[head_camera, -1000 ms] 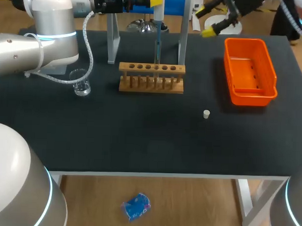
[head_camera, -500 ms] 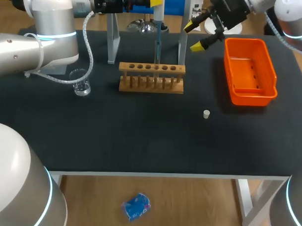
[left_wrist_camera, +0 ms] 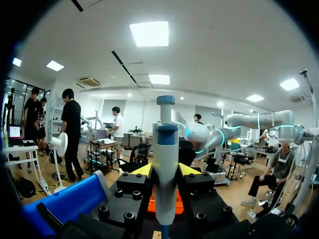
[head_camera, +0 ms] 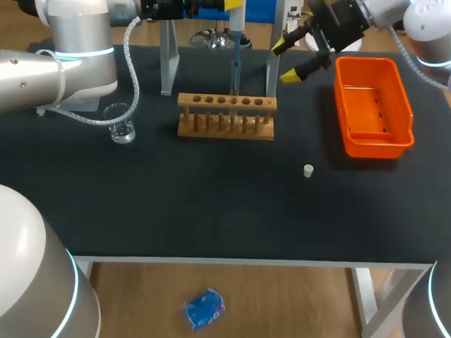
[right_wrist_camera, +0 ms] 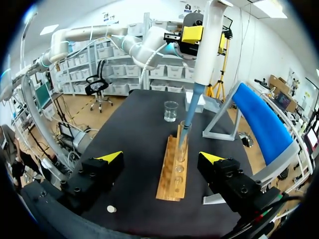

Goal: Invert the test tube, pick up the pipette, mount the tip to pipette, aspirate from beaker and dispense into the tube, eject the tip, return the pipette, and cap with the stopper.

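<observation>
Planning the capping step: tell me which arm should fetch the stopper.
Right, probably. The right gripper is open and empty, on the same side of the table as the stopper. The left gripper is shut on the pipette above the rack.

- Head: high behind, looking down on the surface [head_camera: 209, 213].
- Left wrist: close on pipette [left_wrist_camera: 165, 164], facing outward.
- Right wrist: faces rack [right_wrist_camera: 173, 175], shared with head.

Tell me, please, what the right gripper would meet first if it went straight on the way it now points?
Most likely the near end of the wooden rack, lying lengthwise ahead of the open right gripper; height is unclear, so it might pass over it.
</observation>
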Robot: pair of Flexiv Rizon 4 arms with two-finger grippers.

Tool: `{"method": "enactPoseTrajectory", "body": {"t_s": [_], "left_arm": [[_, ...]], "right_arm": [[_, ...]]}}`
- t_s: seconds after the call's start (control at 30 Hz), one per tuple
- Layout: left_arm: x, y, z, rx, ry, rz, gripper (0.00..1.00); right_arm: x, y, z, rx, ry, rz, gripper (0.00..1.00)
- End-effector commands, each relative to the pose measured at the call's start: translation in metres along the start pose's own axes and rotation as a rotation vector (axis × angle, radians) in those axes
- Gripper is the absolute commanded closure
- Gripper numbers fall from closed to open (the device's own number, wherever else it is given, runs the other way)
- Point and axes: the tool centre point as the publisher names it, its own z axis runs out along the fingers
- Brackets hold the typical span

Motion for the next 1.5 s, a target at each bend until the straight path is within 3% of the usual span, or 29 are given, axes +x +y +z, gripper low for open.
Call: {"method": "enactPoseTrajectory", "body": {"t_s": [0.03, 0.6, 1.03, 1.5], "left_arm": [[0.001, -0.001, 0.000, -0.001, -0.001, -0.001, 1.00], [0.001, -0.001, 0.000, -0.001, -0.001, -0.001, 1.00], [0.013, -0.011, -0.006, -0.023, -0.026, 0.082, 1.00], [0.013, -0.011, -0.004, -0.024, -0.016, 0.083, 1.00]], "right_arm": [[0.003, 0.000, -0.001, 0.000, -0.006, 0.000, 0.00], [0.003, 0.000, -0.001, 0.000, -0.006, 0.000, 0.00], [0.003, 0.000, -0.001, 0.000, -0.006, 0.000, 0.00], [0.003, 0.000, -0.001, 0.000, -0.006, 0.000, 0.00]]}}
